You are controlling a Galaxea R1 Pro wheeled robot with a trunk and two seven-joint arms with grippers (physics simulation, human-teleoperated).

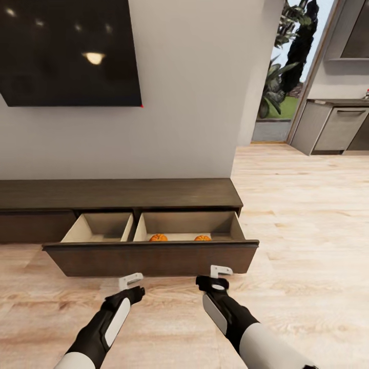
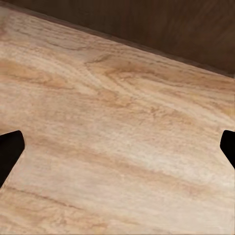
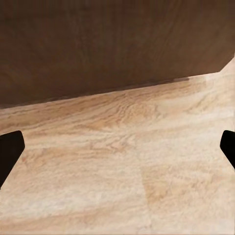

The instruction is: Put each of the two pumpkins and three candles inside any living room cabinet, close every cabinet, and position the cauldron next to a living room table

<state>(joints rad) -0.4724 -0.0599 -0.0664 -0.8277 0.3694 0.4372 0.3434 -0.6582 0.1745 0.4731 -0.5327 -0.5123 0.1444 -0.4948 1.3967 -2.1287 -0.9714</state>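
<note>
the long dark brown cabinet (image 1: 118, 195) stands against the pale wall below a black screen (image 1: 69, 51), and its wide drawer (image 1: 154, 259) is pulled out over the wooden floor (image 1: 307, 230). the drawer has two pale compartments. the two pumpkins lie in the larger compartment, the one on the robot's right: one pumpkin (image 1: 158, 238) near that compartment's middle, the other pumpkin (image 1: 202, 238) well apart from it toward the left. the smaller compartment beside it shows bare pale wood.

both arms reach forward low in front of the drawer's dark front panel. the left gripper (image 1: 130, 280) hangs just short of the panel, and the right gripper (image 1: 221, 271) sits close to the panel's lower edge; whether either touches it cannot be told. in each wrist view the dark fingertips (image 2: 10, 154) (image 3: 10, 154) stand at opposite edges with only floor between them, so both hands are spread wide and hold nothing.

past the wall's corner, grey kitchen units (image 1: 338, 128) and green plants (image 1: 287, 56) show in the distance.
</note>
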